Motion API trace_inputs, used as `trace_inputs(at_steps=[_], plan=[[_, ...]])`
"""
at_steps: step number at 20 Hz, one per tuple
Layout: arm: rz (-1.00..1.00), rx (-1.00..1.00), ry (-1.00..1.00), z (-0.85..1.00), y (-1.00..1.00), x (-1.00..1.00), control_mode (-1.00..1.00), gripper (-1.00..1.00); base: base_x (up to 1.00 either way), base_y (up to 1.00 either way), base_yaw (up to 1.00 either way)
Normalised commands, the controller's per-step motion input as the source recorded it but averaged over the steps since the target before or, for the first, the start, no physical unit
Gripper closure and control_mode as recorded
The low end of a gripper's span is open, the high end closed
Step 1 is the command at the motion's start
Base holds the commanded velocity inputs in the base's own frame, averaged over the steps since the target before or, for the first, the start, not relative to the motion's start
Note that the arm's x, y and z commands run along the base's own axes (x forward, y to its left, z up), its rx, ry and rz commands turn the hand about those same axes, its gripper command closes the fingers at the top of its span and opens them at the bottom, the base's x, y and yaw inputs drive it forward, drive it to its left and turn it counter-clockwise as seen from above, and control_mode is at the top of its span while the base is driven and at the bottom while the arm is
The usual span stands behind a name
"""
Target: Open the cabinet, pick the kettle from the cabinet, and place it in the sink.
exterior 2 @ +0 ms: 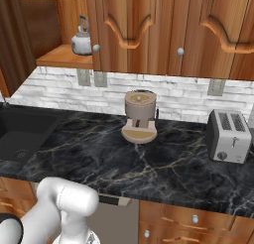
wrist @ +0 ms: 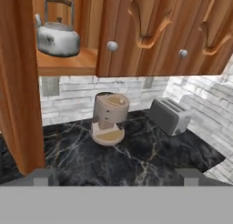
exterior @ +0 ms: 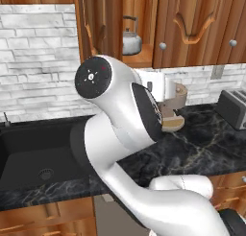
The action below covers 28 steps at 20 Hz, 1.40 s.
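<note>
claw open, facing coffee machine on counter

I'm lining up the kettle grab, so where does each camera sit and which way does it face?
Left base view: behind the arm's left, facing the sink, open cabinet and kettle; the white arm fills the middle.
Right base view: behind its right, facing the counter and toaster; arm lower left.
Hand view: looks along the open jaws toward the coffee machine.
All share the kettle and coffee machine.
</note>
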Motion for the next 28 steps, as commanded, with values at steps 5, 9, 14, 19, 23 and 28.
trace_inputs(at_steps=[5,9,14,19,23,28], plan=[[0.15,0.09,0.00,0.00,-0.41,-0.07,-1.00,-1.00,0.00,0.00,0.00],[0.19,0.16,0.04,0.00,-0.35,-0.01,-1.00,-1.00,0.00,0.00,0.00],[0.22,0.21,0.02,0.01,-0.27,0.03,-1.00,-1.00,0.00,0.00,0.00],[0.24,0.25,0.06,0.00,-0.18,0.14,-1.00,-1.00,0.00,0.00,0.00],[0.25,0.25,0.07,0.00,-0.05,0.23,-1.00,-1.00,0.00,0.00,0.00],[0.23,0.19,0.06,0.00,0.00,0.24,-1.00,-1.00,0.00,0.00,0.00]])
